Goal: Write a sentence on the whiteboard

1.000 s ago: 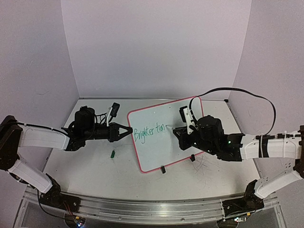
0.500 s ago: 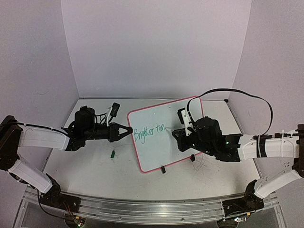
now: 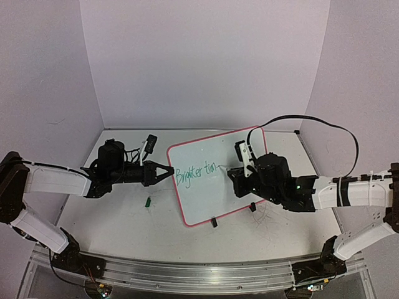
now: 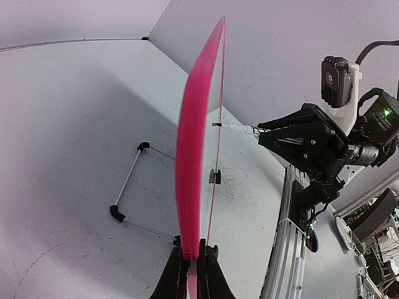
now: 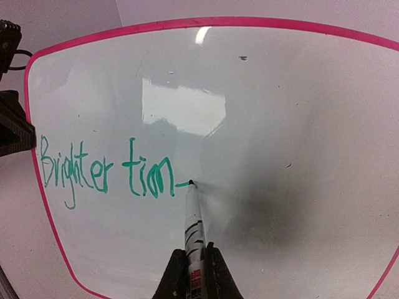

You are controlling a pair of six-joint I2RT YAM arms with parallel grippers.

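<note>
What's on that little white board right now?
Green handwriting reading "Brighter tim", ending in a short stroke where the marker tip touches. The rest of the whiteboard looks blank, except a strip below hidden by the right gripper.

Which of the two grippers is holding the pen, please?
The right gripper, shut on the pen whose tip touches the whiteboard after "tim"; the left gripper instead clamps the whiteboard's pink edge.

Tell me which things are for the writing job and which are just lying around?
For the job: whiteboard, green writing, marker, left fingers, right fingers.
Lying about: small green piece on the table.
</note>
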